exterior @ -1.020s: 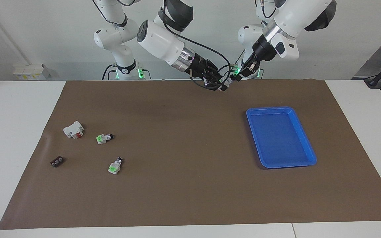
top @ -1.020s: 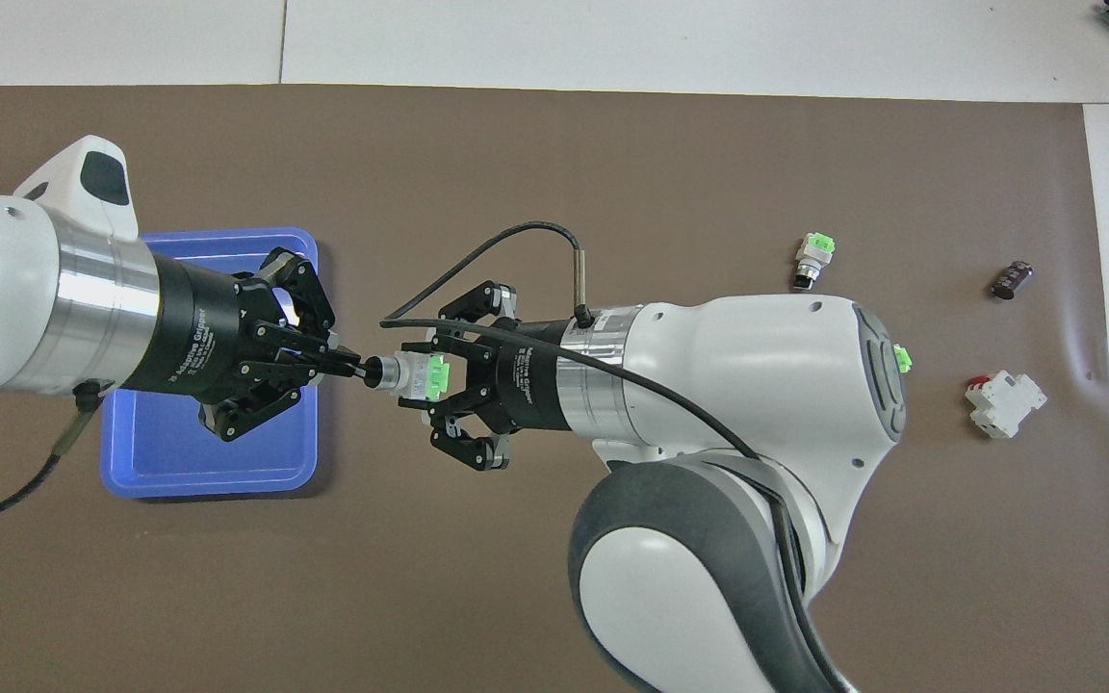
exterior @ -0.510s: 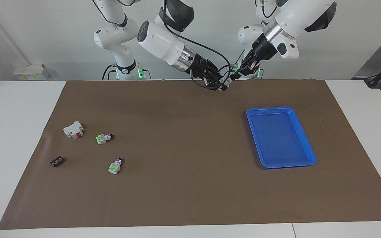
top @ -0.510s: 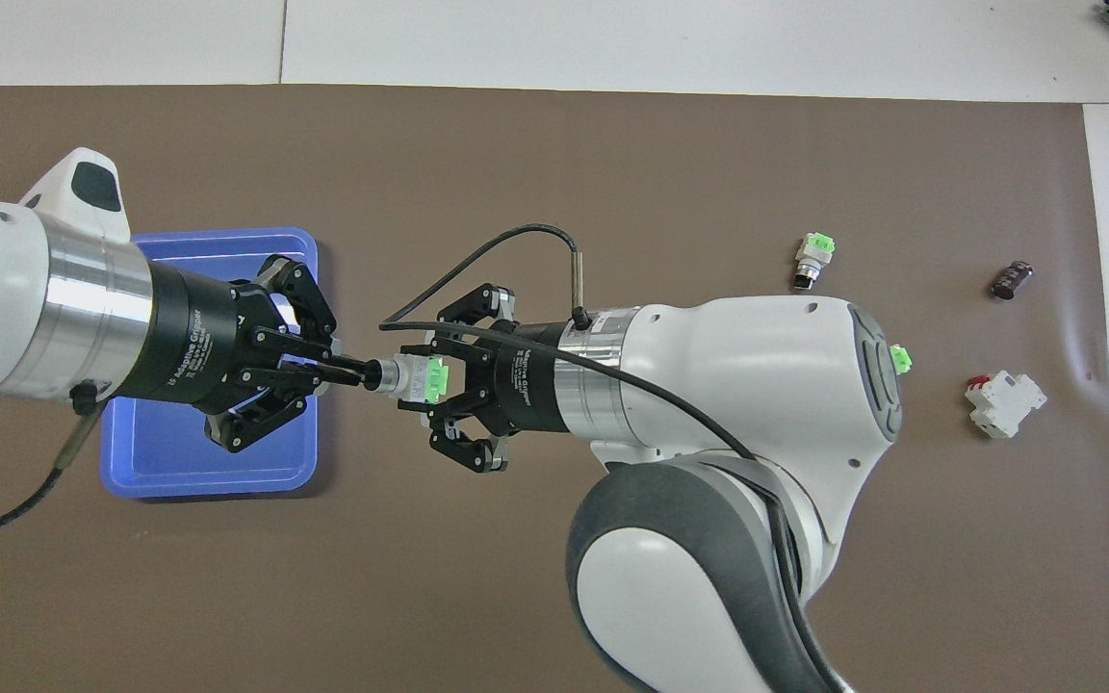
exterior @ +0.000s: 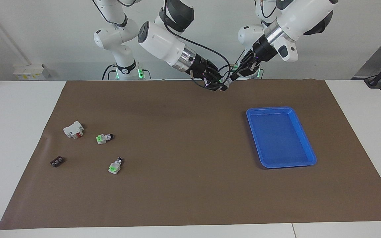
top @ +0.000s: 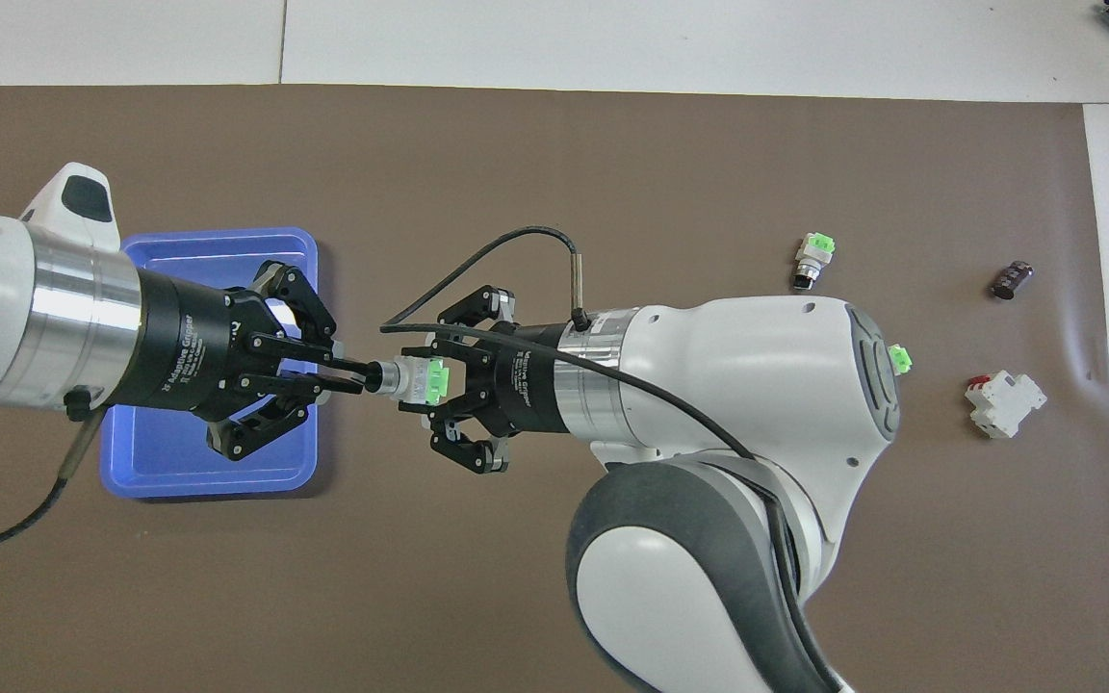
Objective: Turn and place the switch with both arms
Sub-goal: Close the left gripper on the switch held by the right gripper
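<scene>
Right hand [top: 434, 380] clamps the switch [top: 417, 378] mid-air, above the mat [top: 612, 173] betw. tray [top: 218, 478] & desk centre. Left hand [top: 350, 375], fingertips together, pinches the switch's black knob [top: 373, 375] from the tray end. Two more switches [exterior: 104, 138] [exterior: 115, 166], a white-red block [exterior: 73, 129] & a black piece [exterior: 57, 161] lie at the right arm's end.

The right arm [top: 737, 385] hides most of one switch [top: 900, 359].

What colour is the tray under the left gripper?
Blue; the tray shows best in the facing view.
</scene>
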{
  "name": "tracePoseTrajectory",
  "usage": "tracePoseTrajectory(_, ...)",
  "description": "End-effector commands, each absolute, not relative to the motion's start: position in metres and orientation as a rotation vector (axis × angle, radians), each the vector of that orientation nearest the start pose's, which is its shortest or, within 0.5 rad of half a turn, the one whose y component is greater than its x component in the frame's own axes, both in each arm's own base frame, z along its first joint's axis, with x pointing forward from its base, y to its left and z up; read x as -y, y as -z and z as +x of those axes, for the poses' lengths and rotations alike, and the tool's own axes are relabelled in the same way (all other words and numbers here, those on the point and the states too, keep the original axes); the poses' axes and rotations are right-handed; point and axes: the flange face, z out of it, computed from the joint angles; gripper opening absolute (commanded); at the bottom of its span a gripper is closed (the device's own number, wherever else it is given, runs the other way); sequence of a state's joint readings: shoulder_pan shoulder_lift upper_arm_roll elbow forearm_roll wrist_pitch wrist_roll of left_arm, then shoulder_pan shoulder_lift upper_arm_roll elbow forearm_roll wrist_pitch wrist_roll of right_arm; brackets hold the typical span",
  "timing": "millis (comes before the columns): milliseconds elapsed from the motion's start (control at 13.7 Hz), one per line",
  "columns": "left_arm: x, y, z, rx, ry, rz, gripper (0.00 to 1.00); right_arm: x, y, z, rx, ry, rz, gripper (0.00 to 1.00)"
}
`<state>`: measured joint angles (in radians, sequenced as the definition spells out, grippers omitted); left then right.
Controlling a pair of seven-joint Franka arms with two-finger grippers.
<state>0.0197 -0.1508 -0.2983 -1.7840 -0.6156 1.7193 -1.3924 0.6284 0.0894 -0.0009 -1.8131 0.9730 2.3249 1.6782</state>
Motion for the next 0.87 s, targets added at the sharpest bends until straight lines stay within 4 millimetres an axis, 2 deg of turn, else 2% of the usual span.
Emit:
tracePoseTrajectory(0,0.206,-0.619,0.468,2.030,-0.687,-2.894,0.16,-0.382,-0.545,0.502,-1.683,-0.765,-1.600,0.00)
tracePoseTrajectory(291,0.203,-0.618,0.469,2.056,-0.669,-2.897,0.15,-0.382,-0.545,0.502,-1.683,-0.765,-1.600,0.00)
tracePoseTrajectory(801,0.185,-0.618,0.478,2.123,-0.637,-2.883,0.14,-0.382,-0.545,0.502,-1.683,-0.765,-1.600,0.00)
